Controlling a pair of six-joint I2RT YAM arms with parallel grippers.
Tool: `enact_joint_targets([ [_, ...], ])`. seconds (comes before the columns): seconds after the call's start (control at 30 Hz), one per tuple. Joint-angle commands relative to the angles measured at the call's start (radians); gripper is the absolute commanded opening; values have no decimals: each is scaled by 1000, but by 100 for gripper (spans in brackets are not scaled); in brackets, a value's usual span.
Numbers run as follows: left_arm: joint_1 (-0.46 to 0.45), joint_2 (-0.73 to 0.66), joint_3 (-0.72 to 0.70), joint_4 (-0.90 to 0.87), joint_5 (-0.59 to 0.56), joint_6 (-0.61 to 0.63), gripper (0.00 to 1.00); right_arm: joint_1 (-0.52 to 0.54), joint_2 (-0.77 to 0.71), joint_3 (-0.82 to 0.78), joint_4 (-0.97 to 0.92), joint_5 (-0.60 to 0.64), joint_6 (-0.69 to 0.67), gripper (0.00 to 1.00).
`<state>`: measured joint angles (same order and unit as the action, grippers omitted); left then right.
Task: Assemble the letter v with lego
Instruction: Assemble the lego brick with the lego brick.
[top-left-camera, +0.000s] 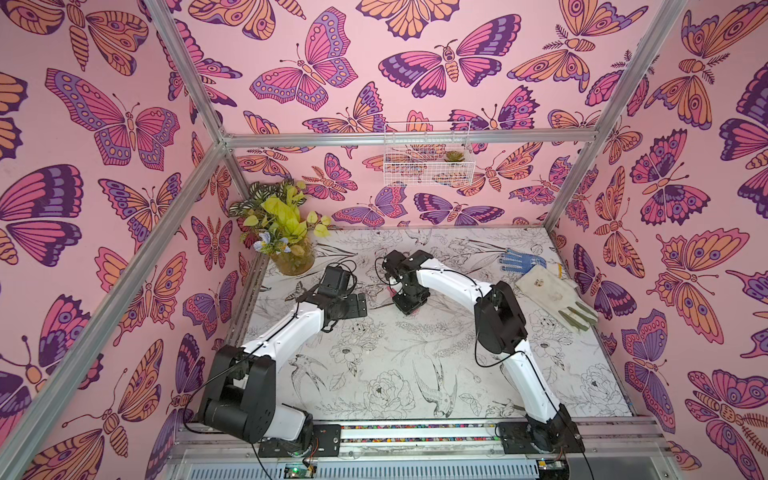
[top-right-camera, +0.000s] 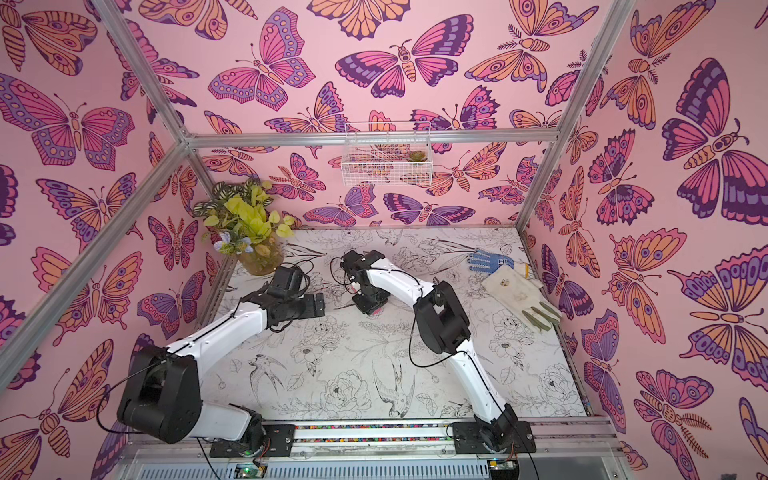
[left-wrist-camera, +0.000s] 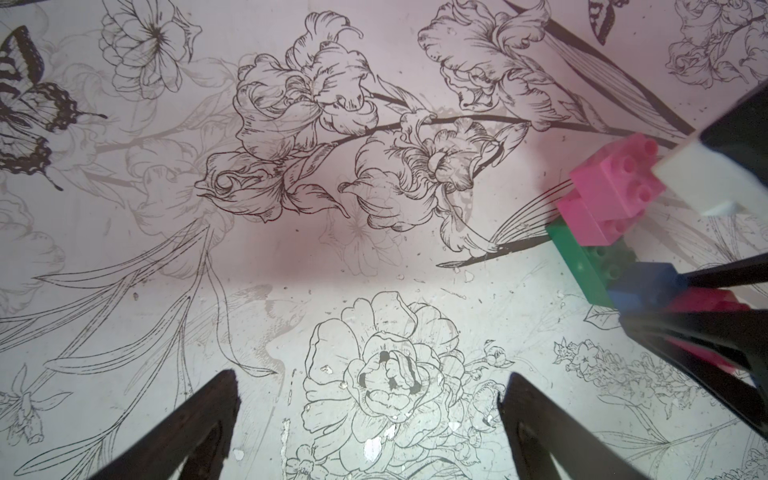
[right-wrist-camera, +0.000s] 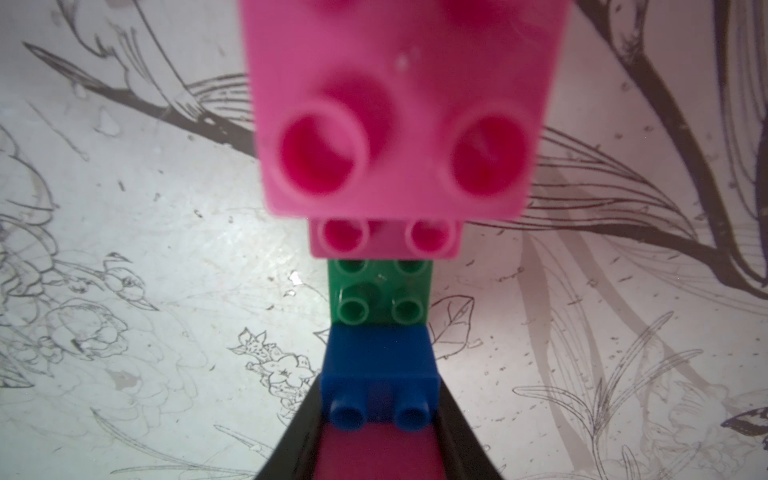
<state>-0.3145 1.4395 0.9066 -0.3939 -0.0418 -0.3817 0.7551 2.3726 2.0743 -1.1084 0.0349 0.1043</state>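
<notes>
The lego stands joined as one stepped piece, the letter v (left-wrist-camera: 598, 232), on the flowered table. In the right wrist view it runs from a big pink brick (right-wrist-camera: 399, 104) through a smaller-looking pink one (right-wrist-camera: 384, 241), a green brick (right-wrist-camera: 380, 299) and a blue brick (right-wrist-camera: 378, 374). A third pink brick sits between the jaws of my right gripper (right-wrist-camera: 378, 455), which is shut on it. In a top view the right gripper (top-left-camera: 409, 305) points down at mid-table and hides most of the bricks. My left gripper (top-left-camera: 362, 306) (left-wrist-camera: 372, 378) hangs open just to its left, with nothing between its fingers.
A potted plant (top-left-camera: 286, 237) stands in the back left corner. A blue dotted glove (top-left-camera: 521, 259) and a white glove (top-left-camera: 552, 297) lie at the right edge. A wire basket (top-left-camera: 428, 153) hangs on the back wall.
</notes>
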Motion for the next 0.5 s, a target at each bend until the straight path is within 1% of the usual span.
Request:
enact_joint_targets([
  [0.0, 6, -12, 9, -21, -4, 8, 100, 14, 17, -58, 37, -13, 19, 22],
  [0.03, 6, -13, 8, -22, -6, 9, 100, 14, 10, -63, 47, -13, 20, 29],
  [0.3, 6, -18, 6, -23, -10, 7, 100, 14, -70, -134, 161, 1, 33, 52],
  [0.47, 6, -19, 8, -25, -9, 7, 100, 12, -111, -169, 207, 23, 36, 58],
])
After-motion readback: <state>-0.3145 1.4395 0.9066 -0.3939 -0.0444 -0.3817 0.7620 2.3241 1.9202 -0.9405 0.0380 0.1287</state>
